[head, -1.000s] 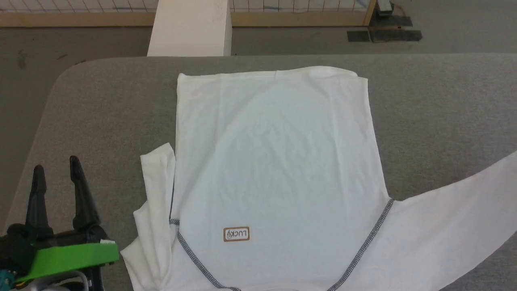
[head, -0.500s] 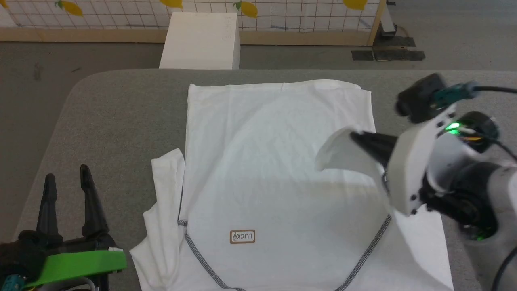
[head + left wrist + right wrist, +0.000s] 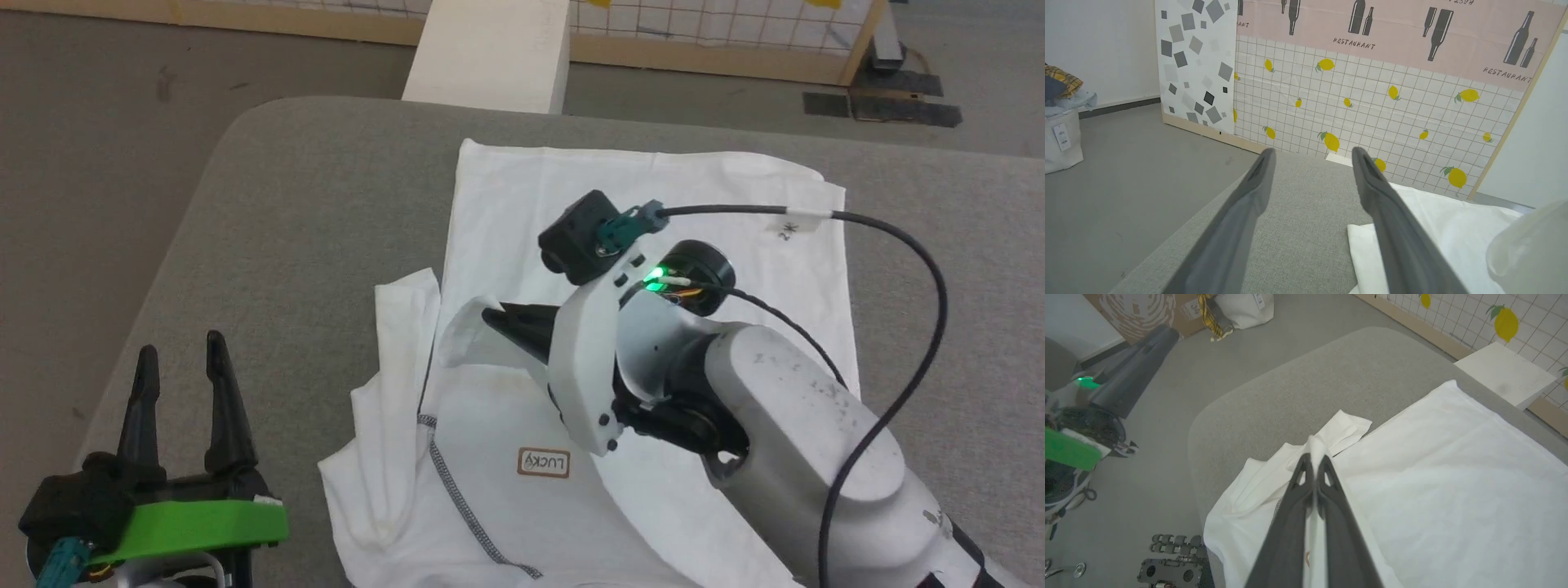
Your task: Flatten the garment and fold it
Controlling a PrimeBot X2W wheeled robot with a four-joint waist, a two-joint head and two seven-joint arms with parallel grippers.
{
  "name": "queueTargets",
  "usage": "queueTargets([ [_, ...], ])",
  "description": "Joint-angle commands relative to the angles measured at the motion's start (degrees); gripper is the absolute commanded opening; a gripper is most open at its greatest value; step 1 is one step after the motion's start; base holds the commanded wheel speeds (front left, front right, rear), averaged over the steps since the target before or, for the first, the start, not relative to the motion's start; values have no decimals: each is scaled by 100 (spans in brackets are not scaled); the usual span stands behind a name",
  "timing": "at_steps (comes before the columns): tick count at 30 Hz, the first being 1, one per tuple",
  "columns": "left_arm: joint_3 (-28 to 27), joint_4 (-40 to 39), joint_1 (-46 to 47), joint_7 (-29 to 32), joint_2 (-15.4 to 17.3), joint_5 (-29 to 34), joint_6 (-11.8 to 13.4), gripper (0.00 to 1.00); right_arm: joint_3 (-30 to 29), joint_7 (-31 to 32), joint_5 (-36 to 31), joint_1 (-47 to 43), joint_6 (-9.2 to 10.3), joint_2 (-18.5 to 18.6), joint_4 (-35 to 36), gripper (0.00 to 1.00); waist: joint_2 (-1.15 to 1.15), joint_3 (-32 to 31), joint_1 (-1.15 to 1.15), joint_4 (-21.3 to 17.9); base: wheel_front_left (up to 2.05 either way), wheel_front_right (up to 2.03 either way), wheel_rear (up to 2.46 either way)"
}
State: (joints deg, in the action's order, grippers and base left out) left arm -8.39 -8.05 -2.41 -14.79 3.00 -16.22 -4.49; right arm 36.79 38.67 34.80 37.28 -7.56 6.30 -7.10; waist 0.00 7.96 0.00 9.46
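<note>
A grey floor runs around a soft grey desk [image 3: 286, 204] with a round corner. A white box [image 3: 490, 49] stands on the floor just past the far edge. Behind it is a wall [image 3: 1372, 110] with yellow lemons on it.

The garment [image 3: 735, 245] lies mostly flat on the desk, with its straight hem at the far edge. Its LUCKY patch [image 3: 544, 463] is toward the near edge. The right end effector [image 3: 490, 314] hangs over the left part of the garment. Its two fingers are pressed tight together and they pinch a flap of the white cloth, lifting it off the rest. A bit of the cloth pokes out past the tips.

The left end effector [image 3: 181, 351] is by the near left corner of the desk, well apart from the garment. Its fingers are spread wide and hold nothing.

The right arm [image 3: 784, 425] covers the middle and near right part of the garment. The neck is cut off by the bottom of the head view. I cannot tell which part of the garment the flap is.
</note>
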Motion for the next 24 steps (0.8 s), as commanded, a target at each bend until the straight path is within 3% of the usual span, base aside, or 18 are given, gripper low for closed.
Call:
queueTargets([
  [1,31,21,82,-20,-12,-30,-2,100,79,-107,5,100,8,-26,-188,0,0,168,0,250,0,0,0],
  [7,82,37,39,-20,-12,-85,56,100,530,-338,24,87,8,-84,-989,0,0,253,0,354,0,0,0],
  [8,88,33,33,-20,-12,-91,66,100,597,-364,53,56,8,-88,-1097,14,0,266,0,352,0,0,0],
  [9,91,30,30,-21,-12,-100,78,100,641,-398,105,32,8,-96,-1182,100,0,276,0,339,0,0,0],
  [14,75,50,79,-21,-13,-94,96,100,269,-831,425,113,8,-157,-1261,100,0,280,0,203,0,0,0],
  [24,22,211,97,-21,40,-42,-3,100,-1803,-1776,274,16,8,328,-732,100,0,110,0,-167,0,0,0],
])
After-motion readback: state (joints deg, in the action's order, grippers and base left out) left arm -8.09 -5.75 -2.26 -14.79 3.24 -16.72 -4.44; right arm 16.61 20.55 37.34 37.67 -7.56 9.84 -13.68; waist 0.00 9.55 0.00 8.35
